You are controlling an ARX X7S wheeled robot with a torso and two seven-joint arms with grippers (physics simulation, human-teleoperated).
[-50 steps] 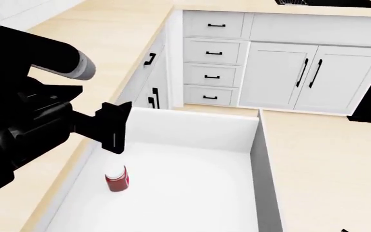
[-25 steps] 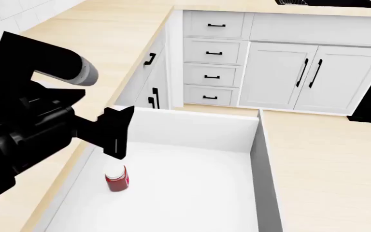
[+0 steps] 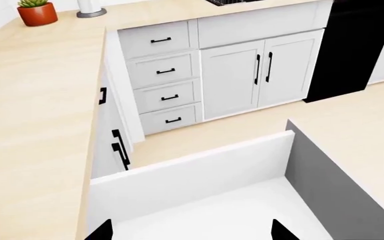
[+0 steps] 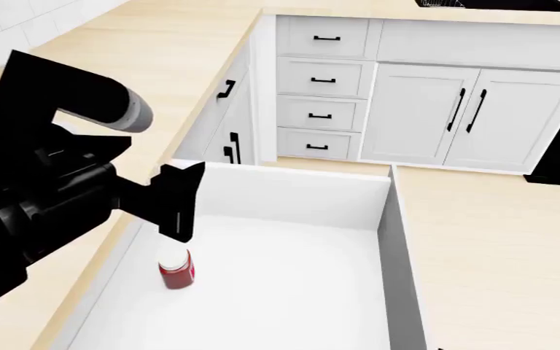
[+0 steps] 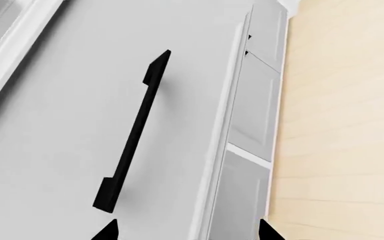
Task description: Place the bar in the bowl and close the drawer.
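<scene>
The drawer point(image 4: 290, 292) is standing wide open below the left gripper point(image 4: 178, 200), whose tips are spread wide and empty. The right gripper point(image 5: 185, 231), also spread, is facing the black handle point(image 5: 133, 131). The bar is not showing, and only part of the bowl is.

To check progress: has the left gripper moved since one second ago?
Yes. The left gripper has shifted slightly right and down, now nearer the red jar in the open drawer.
</scene>
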